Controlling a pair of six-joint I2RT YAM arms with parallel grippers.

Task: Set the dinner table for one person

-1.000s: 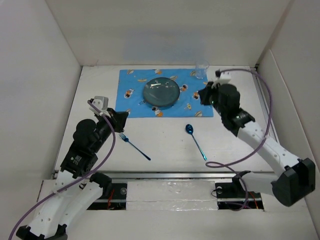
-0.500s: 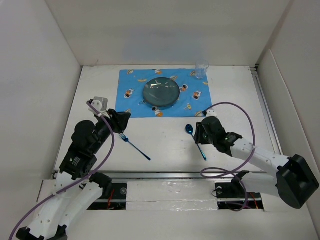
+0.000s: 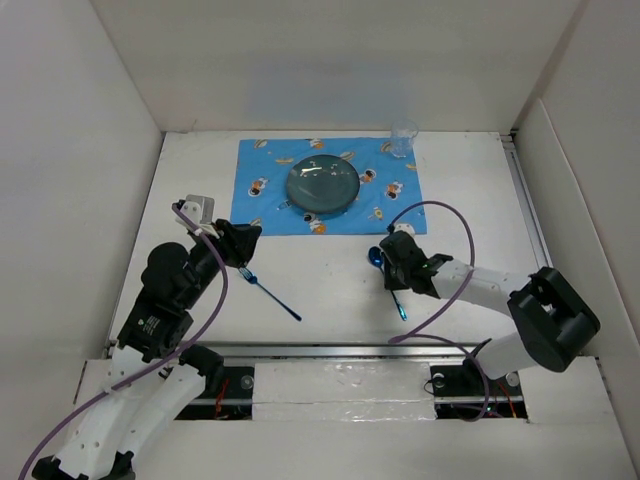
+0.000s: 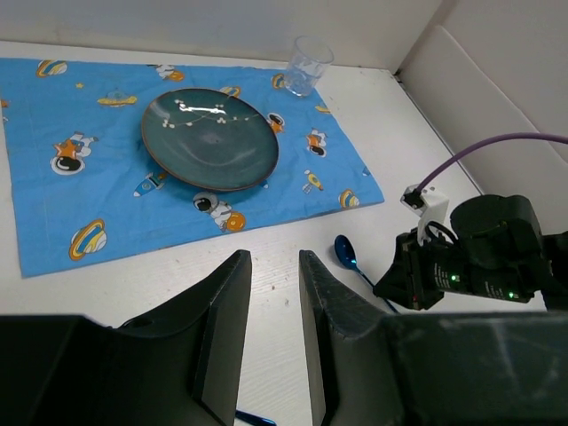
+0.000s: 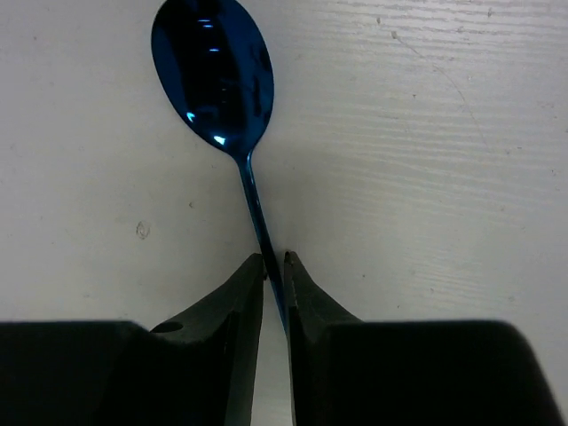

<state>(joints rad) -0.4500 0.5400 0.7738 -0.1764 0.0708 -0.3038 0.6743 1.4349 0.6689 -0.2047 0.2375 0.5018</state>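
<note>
Dinner table (image 3: pixel 330 300) white and wide beneath both arms. Toward its far edge, blue placemat (image 3: pixel 262 195) bearing a dark plate (image 3: pixel 323 185); clear glass (image 3: pixel 404 141) at the mat's far right corner. Nearer the front edge, right of centre — blue spoon (image 5: pixel 216 75) flat on the top, handle pinched between the closed fingers of the right gripper (image 5: pixel 273 271). Left of centre, fork (image 3: pixel 272 290) lying free, near the left gripper (image 4: pixel 273 264) — fingers parted, holding nothing.

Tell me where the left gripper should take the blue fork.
Probably mid-handle, from straight above, fingers straddling its width. The fork lies flat on the dinner table, slanting from tines near the left gripper to its handle tip nearer the bases, so there is no side purchase.
</note>
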